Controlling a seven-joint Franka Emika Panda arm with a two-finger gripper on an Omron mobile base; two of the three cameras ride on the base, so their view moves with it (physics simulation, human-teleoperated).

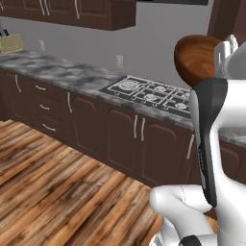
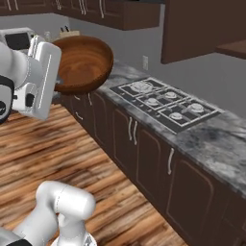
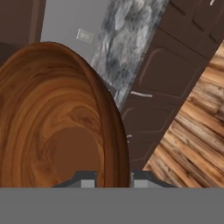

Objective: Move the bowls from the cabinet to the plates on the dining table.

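A glossy reddish-brown wooden bowl [image 3: 52,122] hangs tilted in the air, its rim between my fingertips. My gripper [image 3: 111,181] is shut on that rim. From the right base view the bowl [image 2: 84,62] faces the camera beside my white hand, with the gripper [image 2: 60,85] at its left edge, over the far end of the counter. In the left base view the bowl [image 1: 194,60] shows above my forearm. A dark brown wall cabinet [image 2: 206,29] with an inner shelf hangs at the upper right. The plates and the dining table are out of view.
A grey stone counter [image 2: 216,139] with a gas hob [image 2: 166,103] runs over low brown cupboards [image 1: 120,139]. More wall cabinets [image 1: 96,14] hang above. A knife block [image 1: 10,43] stands at the far left. Wooden floor [image 1: 57,192] lies open in front.
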